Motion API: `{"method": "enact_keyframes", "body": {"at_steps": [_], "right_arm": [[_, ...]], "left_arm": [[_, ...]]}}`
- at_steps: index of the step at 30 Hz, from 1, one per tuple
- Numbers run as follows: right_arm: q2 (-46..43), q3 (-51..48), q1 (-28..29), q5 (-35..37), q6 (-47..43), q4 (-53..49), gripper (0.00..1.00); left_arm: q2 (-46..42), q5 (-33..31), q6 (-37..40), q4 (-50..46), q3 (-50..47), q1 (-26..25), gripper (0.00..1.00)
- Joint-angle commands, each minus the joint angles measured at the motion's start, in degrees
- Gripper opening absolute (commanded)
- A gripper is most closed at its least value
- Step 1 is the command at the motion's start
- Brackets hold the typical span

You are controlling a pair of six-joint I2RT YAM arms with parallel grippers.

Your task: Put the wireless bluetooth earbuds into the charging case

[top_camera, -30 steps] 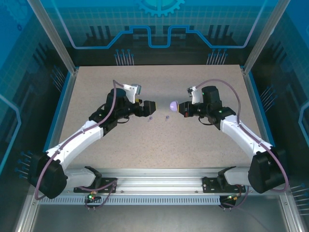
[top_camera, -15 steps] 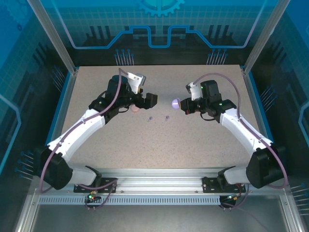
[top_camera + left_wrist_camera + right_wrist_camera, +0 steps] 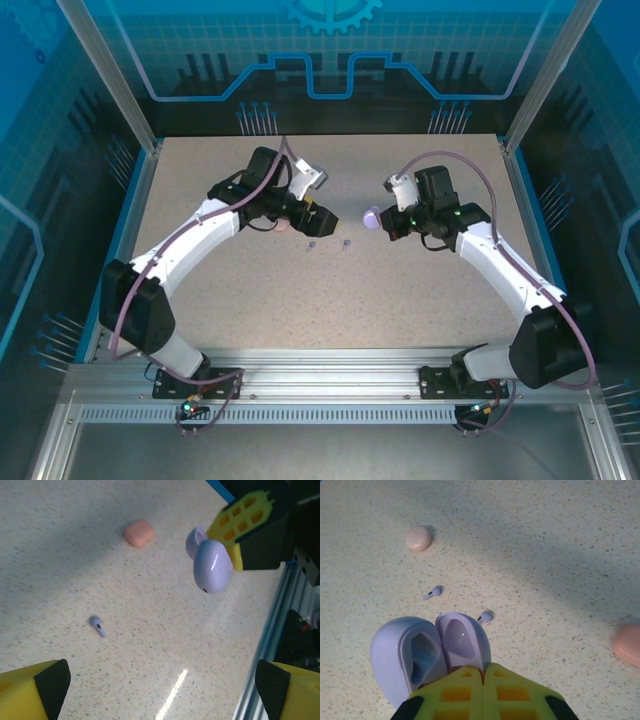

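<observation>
**Counter**: speckled, it carried every loose part.

**Right tool**: I held it clamped near the hinge of the purple charging case. The case was raised off the counter with its lid open and wells exposed, presumably so a bud could be fed in.

**Left tool**: its jaws were spread wide and empty above the counter, free for picking.

**Pale pink case** and **salmon case**: both lay closed, set aside.

**Purple earbud** and **second earbud**: both lay on the counter between the tools, not yet in the case

Speckled beige tabletop. Aluminium rail runs along its near edge. Translucent blue panels stand behind and beside.
</observation>
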Motion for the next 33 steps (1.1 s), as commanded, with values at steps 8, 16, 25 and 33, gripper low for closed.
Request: {"method": "enact_keyframes", "body": {"at_steps": [8, 16, 25, 33], "right_arm": [[1.1, -0.2, 2.4, 0.8, -6.5, 3.6, 0.00], [4.4, -1.6, 3.5, 0.0, -5.1, 11.6, 0.00], [8.2, 1.3, 5.9, -3.5, -4.1, 12.9, 0.00], [10.3, 6.0, 7.1, -5.9, -6.5, 8.7, 0.00]], "left_arm": [[8.5, 10.6, 5.8, -9.7, 7.2, 0.5, 0.99], [12.5, 12.7, 8.4, -12.5, 11.4, 0.8, 0.95], [17.9, 15.7, 11.3, -17.9, 18.2, 2.8, 0.88], [20.6, 19.7, 14.7, -24.7, 23.4, 5.3, 0.76]]}}
